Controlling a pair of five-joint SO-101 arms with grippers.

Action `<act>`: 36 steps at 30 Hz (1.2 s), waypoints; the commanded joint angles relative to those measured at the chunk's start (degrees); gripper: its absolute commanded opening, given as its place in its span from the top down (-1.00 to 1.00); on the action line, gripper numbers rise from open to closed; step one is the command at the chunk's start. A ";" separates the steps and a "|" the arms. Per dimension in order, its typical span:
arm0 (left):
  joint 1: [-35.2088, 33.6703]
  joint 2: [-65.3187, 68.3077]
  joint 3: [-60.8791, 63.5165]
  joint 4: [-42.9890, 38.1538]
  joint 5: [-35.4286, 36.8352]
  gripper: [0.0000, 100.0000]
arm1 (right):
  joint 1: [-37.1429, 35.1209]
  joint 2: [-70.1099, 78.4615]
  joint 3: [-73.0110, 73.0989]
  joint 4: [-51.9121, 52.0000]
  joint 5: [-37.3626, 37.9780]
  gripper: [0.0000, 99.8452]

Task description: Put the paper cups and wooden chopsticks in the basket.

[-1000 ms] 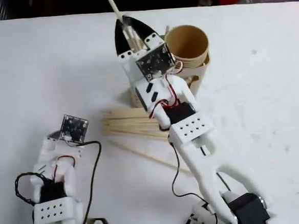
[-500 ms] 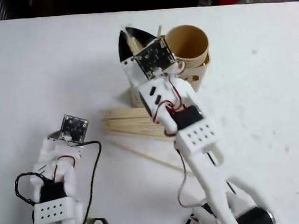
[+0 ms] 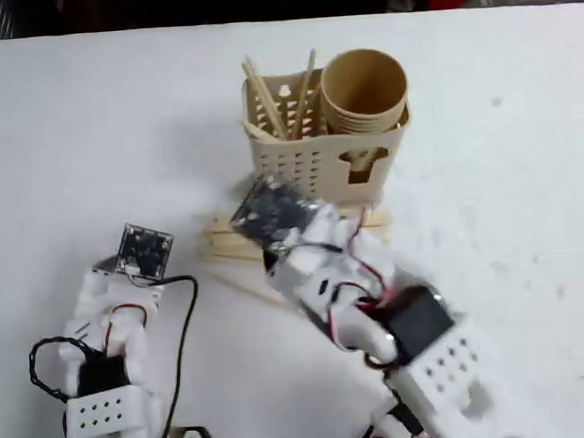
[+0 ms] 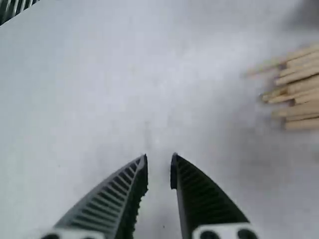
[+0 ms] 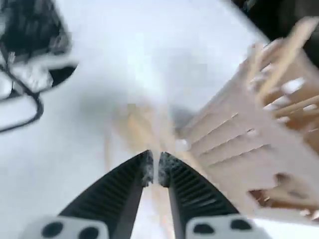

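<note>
Right tool (image 5: 154, 172) is pinched almost shut with nothing in it. It hangs over the loose pile of pale wooden chopsticks (image 3: 223, 242) on the white bench (image 3: 85, 123), right at the foot of the beige slotted plastic basket (image 3: 318, 162). The stacked tan paper cups (image 3: 363, 89) and a few sticks already stand inside that basket. So I'd call this the fetch-more-sticks step: it needs to spread, drop and pinch one. Left tool (image 4: 158, 167), open a slit and empty, sits well away from the basket.
</note>
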 commanded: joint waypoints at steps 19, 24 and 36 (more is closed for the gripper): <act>0.40 -0.66 -0.18 0.26 -0.44 0.81 | -3.47 40.22 3.25 -17.80 1.41 0.69; 0.40 -0.66 -0.18 0.26 -0.44 0.81 | -3.65 47.69 -0.26 -18.51 1.32 0.73; 0.40 -0.66 -0.18 0.26 -0.44 0.81 | -3.30 54.90 -1.85 -19.91 1.32 0.98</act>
